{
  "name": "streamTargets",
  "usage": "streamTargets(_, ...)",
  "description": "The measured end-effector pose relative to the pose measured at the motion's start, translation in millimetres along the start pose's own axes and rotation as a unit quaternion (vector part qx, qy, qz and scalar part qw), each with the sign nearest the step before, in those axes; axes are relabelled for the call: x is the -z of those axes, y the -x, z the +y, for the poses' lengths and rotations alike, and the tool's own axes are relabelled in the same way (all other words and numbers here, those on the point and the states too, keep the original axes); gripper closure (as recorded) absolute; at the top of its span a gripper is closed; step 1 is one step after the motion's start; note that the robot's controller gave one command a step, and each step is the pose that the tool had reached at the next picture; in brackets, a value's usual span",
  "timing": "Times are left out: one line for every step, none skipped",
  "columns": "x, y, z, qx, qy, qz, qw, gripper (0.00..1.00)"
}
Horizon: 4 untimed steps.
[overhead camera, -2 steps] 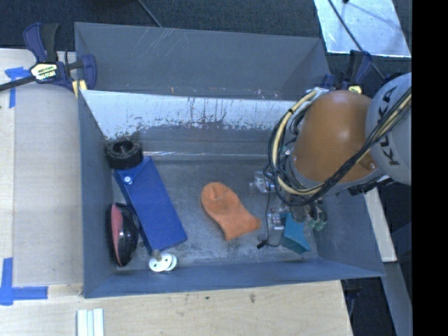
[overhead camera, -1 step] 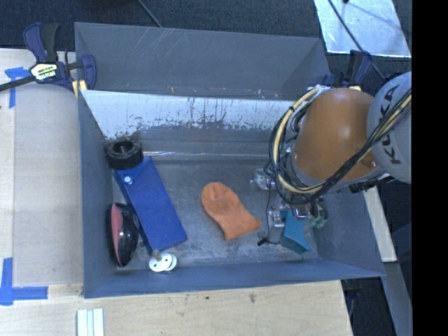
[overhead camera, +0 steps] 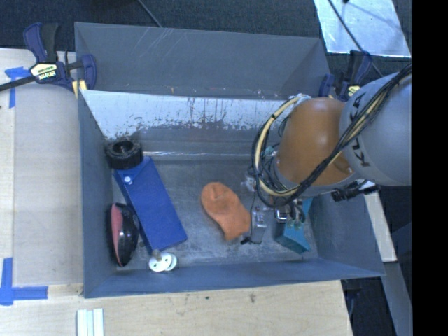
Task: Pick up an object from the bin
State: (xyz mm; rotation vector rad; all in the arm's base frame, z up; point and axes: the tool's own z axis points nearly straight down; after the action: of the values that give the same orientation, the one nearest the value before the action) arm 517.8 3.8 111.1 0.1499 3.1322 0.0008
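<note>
1 orange soft lump lies just left of the jaws; I cannot tell their grip. Teal block just right, blue box farther left.

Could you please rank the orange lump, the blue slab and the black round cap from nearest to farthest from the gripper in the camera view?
1. The orange lump, mid-bin, right beside the gripper.
2. The blue slab, left of centre.
3. The black round cap, back-left corner.

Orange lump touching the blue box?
Apart. The camera view shows a strip of bare bin floor between the orange lump and the blue box.
</note>
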Motion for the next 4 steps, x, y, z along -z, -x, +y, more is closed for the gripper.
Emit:
streamTargets(-23, -17.0, 20, -0.002, 0.0, 0.0022, 1.0, 1.0)
streamTargets(-23, -17.1, 20, -0.002, 0.0, 0.0022, 1.0, 1.0)
streamTargets(-17, -17.6, 21, -0.001, -0.001, 0.0048, 1.0, 1.0)
streamTargets(76, 43.1, 44, 0.034, 0.0, 0.0011, 0.9994, 1.0)
